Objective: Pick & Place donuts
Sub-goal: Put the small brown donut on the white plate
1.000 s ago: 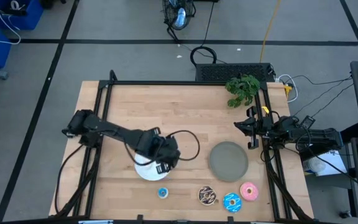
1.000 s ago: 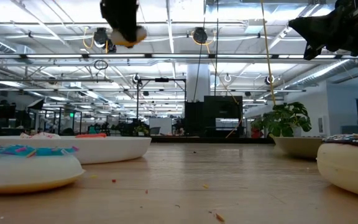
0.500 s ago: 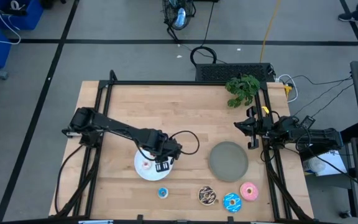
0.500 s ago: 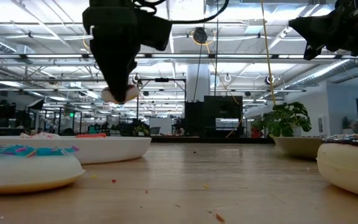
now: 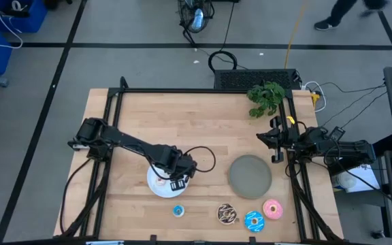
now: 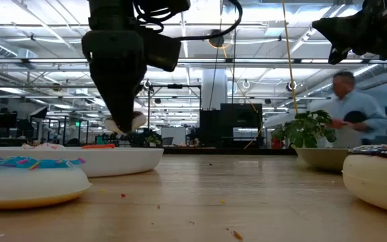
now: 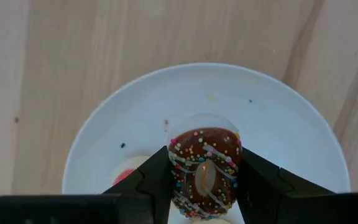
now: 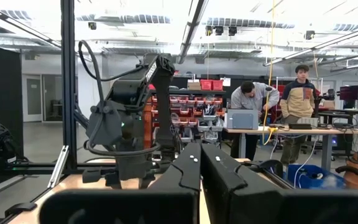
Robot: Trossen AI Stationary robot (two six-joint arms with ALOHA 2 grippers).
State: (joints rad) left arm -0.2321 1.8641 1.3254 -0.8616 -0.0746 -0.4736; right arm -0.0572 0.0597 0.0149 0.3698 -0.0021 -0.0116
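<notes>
The left tool (image 7: 204, 186) clamps the small brown donut (image 7: 204, 168) edge-on between its fingers, poised over the white plate (image 7: 291, 130) — presumably for release there; a red donut (image 7: 124, 177) already lies on it. Other donuts (image 5: 253, 220) wait near the worktop (image 5: 203, 122) edge. The right tool (image 8: 201, 163) — fingers together, empty — idles beside the grey plate (image 5: 250, 175).
</notes>
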